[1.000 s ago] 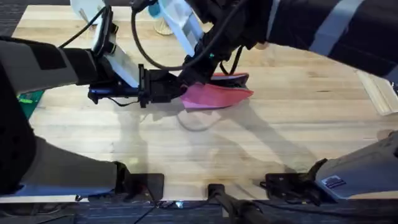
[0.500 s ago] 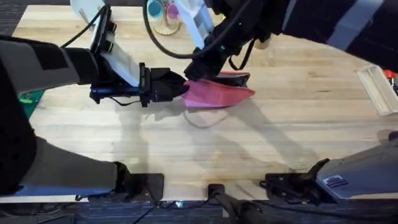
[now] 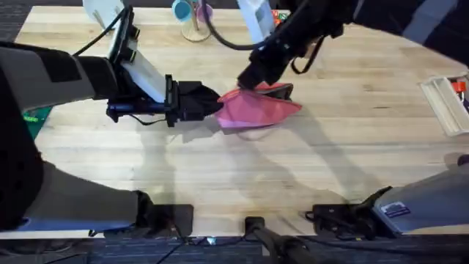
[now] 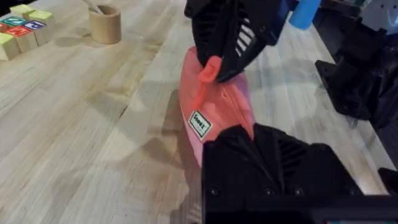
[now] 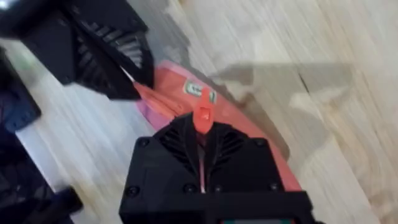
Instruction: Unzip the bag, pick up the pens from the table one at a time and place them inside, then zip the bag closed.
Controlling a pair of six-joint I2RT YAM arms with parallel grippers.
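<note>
The coral-pink bag (image 3: 258, 110) is held up above the light wooden table (image 3: 352, 154), a little past its middle. My left gripper (image 3: 216, 104) is shut on the bag's left end; in the left wrist view the black fingers (image 4: 273, 162) clamp the pink fabric (image 4: 217, 109). My right gripper (image 3: 246, 82) comes from the far side and is shut on the orange zipper pull (image 4: 208, 70), which shows again as the zipper pull (image 5: 203, 116) between its fingers. A dark strip (image 3: 277, 90) runs along the bag's far edge. The pens are hidden.
A wooden cup (image 3: 192, 29) holding a pale stick stands at the table's far edge, near a blue object (image 3: 181, 9). Coloured blocks (image 4: 18, 28) lie beyond the cup (image 4: 104, 23). A clear box (image 3: 445, 103) sits at the right edge.
The right gripper has moved to the right along the bag's top edge with the zipper pull. The left gripper has held the bag's end in place.
</note>
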